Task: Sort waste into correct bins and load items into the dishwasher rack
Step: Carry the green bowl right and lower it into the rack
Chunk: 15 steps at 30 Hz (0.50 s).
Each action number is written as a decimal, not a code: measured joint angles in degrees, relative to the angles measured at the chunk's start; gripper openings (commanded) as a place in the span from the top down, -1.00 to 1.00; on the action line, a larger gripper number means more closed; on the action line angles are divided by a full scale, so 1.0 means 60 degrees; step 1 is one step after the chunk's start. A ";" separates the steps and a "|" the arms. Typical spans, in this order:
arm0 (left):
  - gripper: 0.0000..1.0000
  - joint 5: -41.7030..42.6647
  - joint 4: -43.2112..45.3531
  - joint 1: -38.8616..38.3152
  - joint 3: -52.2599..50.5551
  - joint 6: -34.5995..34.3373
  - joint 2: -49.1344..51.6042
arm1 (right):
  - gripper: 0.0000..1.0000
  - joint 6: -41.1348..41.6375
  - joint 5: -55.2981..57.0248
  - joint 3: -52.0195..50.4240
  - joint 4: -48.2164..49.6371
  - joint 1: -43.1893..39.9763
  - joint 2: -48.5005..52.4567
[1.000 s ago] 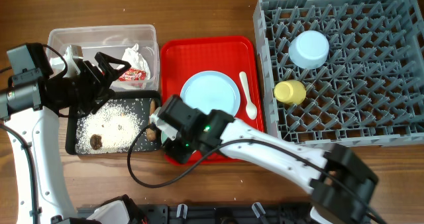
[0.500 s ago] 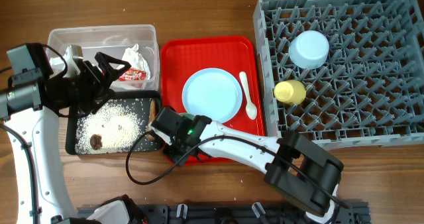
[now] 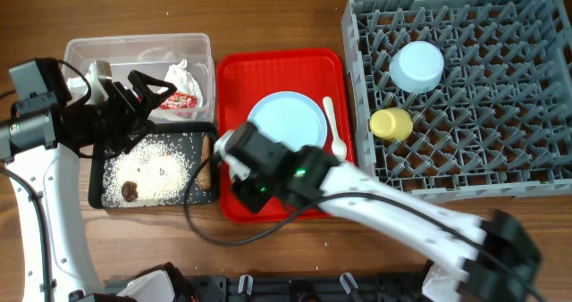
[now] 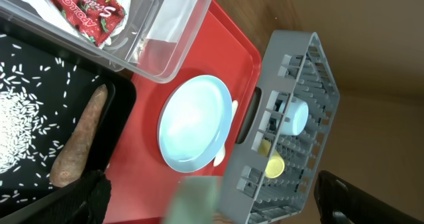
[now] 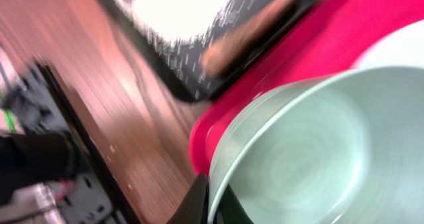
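Observation:
My right gripper (image 5: 215, 199) is shut on the rim of the pale green bowl (image 5: 311, 158), holding it over the near left corner of the red tray (image 5: 371, 32). From overhead the right gripper (image 3: 239, 165) covers the bowl. The light blue plate (image 3: 286, 123) and white spoon (image 3: 333, 128) lie on the tray. A yellow cup (image 3: 391, 123) and a light blue cup (image 3: 416, 65) stand in the grey rack (image 3: 500, 96). My left gripper (image 3: 134, 105) hangs open over the bins. The clear tub (image 3: 134, 47) holds tissue (image 3: 183, 74) and a red wrapper (image 3: 183, 99). The black tray (image 3: 98, 190) holds rice (image 3: 152, 168) and a brown stick (image 3: 206, 163).
The red tray (image 3: 277, 70) sits between the bins and the rack. A dark food bit (image 3: 130, 191) lies in the black tray. Bare wooden table (image 3: 268, 16) runs along the back. In the left wrist view the bowl (image 4: 192, 197) shows as a pale green blur beside the rack (image 4: 291, 118).
The right gripper has shut on the bowl's rim and swung up and right toward the plate, carrying the bowl. The left arm has not moved.

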 measured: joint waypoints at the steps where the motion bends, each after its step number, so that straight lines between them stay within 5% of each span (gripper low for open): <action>1: -0.99 0.0000 0.0000 0.0000 0.0000 0.0000 0.0000 | 0.91 0.0076 -0.0117 0.0000 -0.0204 -0.0295 -0.0477; 8: -0.99 0.0000 -0.0004 0.0000 0.0000 0.0000 0.0000 | 0.91 0.0157 -0.1413 0.0004 -0.1599 -0.3916 -0.3945; 15: -0.99 0.0000 0.0000 0.0000 0.0000 0.0000 0.0000 | 0.92 -0.0616 -0.4528 -0.0040 -0.2940 -0.8123 -0.4532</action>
